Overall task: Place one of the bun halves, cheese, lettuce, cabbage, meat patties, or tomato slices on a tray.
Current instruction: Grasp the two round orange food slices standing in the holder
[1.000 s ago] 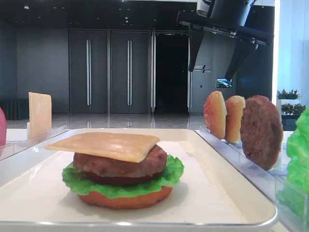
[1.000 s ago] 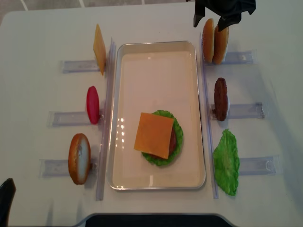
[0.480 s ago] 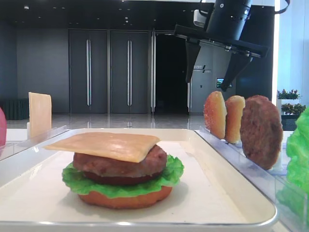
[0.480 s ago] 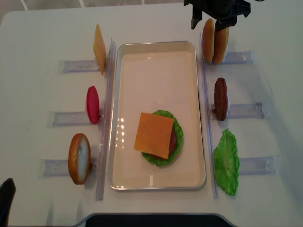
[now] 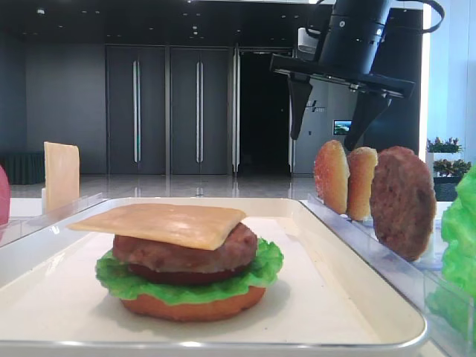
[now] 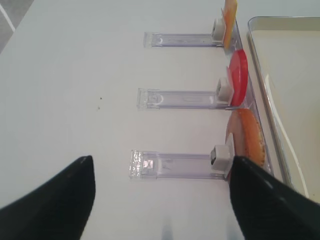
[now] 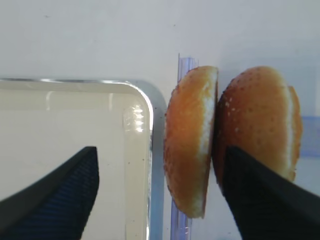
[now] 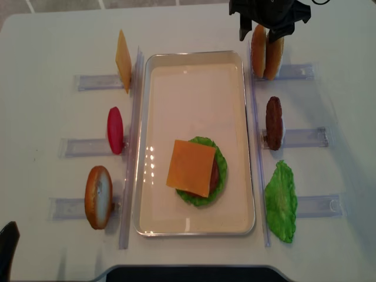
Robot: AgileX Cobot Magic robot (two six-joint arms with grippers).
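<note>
- The right gripper (image 5: 332, 108) has descended over the last second; in the high exterior view its fingers now hang just above the two buns on the right rack (image 8: 292, 71), where they previously stood higher in the picture.
- Its jaws stand wide apart and hold nothing. In the right wrist view the two dark fingers (image 7: 55, 195) straddle the nearer bun (image 7: 189, 140), one over the tray corner, the other overlapping the speckled bun (image 7: 257, 120).
- The two buns stand on edge, touching each other, just beside the far right corner of the tray (image 8: 242, 57). Neither has moved.
- Judgement: the arm is lining up for a pick. Which of the two buns is targeted cannot be told; the jaws appear centred on the nearer one.
- On the tray, the stack reads bottom bun (image 5: 193, 305), lettuce (image 5: 119, 279), tomato, patty (image 5: 186, 253), cheese (image 5: 160, 223). It is unchanged. A top bun would close it.
- Judgement: because the buns touch, a finger must enter between them or the jaws must span both; a poor entry could tip either one off the rack.
- The left gripper (image 6: 160, 200) is parked over the left racks, well apart from the tray; its jaws are spread and carry nothing. It has not shifted.
</note>
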